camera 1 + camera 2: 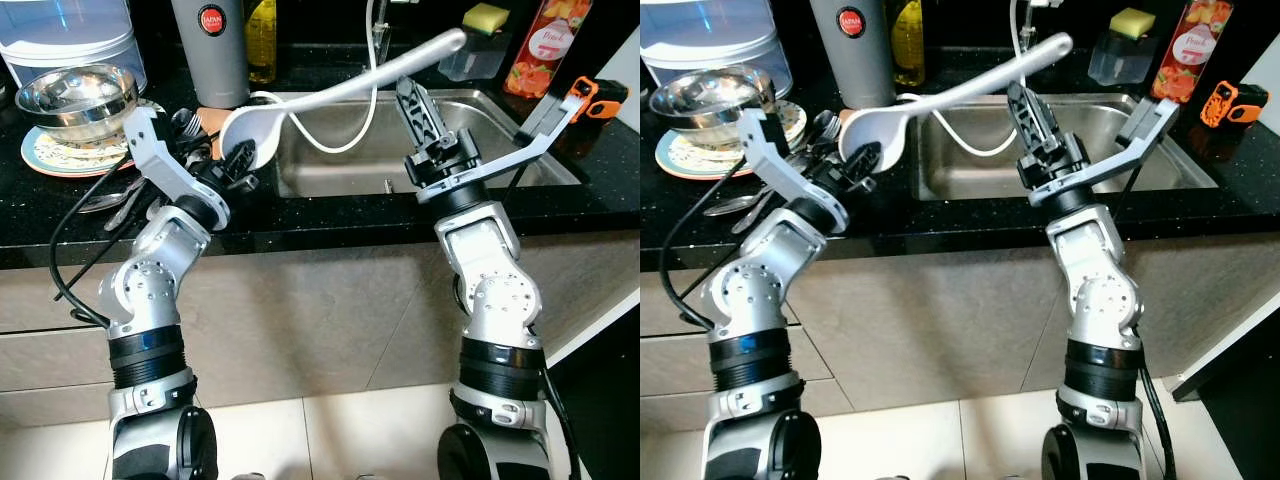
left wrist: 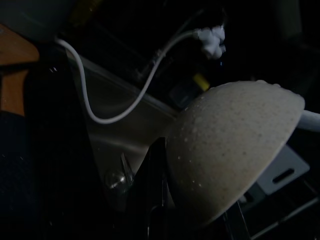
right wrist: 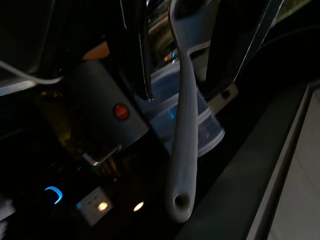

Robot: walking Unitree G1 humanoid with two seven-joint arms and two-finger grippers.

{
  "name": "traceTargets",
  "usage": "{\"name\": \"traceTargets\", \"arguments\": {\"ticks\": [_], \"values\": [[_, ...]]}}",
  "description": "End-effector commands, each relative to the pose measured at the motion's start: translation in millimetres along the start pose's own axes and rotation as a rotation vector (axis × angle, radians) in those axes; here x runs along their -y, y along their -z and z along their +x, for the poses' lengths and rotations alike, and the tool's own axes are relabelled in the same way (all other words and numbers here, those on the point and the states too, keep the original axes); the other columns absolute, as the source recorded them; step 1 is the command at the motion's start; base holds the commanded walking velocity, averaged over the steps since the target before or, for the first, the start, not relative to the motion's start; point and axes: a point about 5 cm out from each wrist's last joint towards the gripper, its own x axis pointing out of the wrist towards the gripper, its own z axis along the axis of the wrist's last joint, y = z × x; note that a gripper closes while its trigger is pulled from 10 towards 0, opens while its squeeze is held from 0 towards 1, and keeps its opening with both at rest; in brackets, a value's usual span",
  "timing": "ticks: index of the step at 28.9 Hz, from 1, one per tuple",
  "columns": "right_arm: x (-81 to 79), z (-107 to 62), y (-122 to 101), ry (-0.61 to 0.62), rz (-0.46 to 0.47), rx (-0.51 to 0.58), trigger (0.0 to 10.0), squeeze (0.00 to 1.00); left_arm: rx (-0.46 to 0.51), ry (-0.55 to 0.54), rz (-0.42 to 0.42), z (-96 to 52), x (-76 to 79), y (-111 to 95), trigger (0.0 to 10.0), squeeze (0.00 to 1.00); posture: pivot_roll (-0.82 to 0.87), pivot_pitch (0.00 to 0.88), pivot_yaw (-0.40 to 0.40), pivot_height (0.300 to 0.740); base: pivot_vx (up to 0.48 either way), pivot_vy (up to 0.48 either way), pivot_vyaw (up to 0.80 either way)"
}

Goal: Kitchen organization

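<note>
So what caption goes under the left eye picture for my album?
Left hand grips a white ladle's bowl beside the steel sink, right hand open around its handle.

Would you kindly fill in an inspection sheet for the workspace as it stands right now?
Surface: black speckled counter with a steel sink set in it.
Job's things: white ladle, bowl at the left gripper, handle slanting up over the sink.
Clutter: steel bowl on a patterned plate, loose cutlery, grey flask, oil bottle, juice carton, sponge.
Grippers: left shut on the ladle's bowl rim; right gripper open, fingers either side of the handle.
Cables: white hose looping into the sink; black cable by the left arm.
Surroundings: beige cabinet fronts, tiled floor.
</note>
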Motion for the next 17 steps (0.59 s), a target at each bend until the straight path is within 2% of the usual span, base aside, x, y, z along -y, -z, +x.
{"name": "traceTargets", "arguments": {"ticks": [1, 4, 7, 13, 17], "values": [[1.0, -1.4, 0, 0.005, -0.028, -0.004, 10.0, 0.0, 0.036, 0.023, -0.024, 2.2, 4.8, -7, 10.0, 0.0, 0.12, 0.0, -0.04, 0.74, 0.0, 0.0, 0.0], [2.5, -1.3, 0, 0.012, -0.031, -0.005, 10.0, 0.0, 0.021, 0.02, -0.005, 2.9, 5.5, -6, 10.0, 0.0, 0.12, 0.0, -0.04, 0.74, 0.0, 0.0, 0.0], [2.3, 0.9, 0, 0.014, -0.041, -0.005, 10.0, 0.0, -0.057, 0.015, 0.05, 2.7, 7.2, 10, 10.0, 0.0, 0.12, 0.0, -0.038, 0.74, 0.0, 0.0, 0.0], [1.8, 3.1, -2, 0.013, -0.059, 0.002, 10.0, 0.0, -0.156, 0.018, 0.072, -2.4, 7.6, 32, 10.0, 0.0, 0.12, 0.0, -0.038, 0.74, 0.0, 0.0, 0.0], [1.9, 2.8, -2, 0.014, -0.068, 0.005, 10.0, 0.0, -0.187, 0.026, 0.08, -5.5, 7.8, 38, 10.0, 0.0, 0.12, 0.0, -0.038, 0.74, 0.0, 0.0, 0.0]]}}
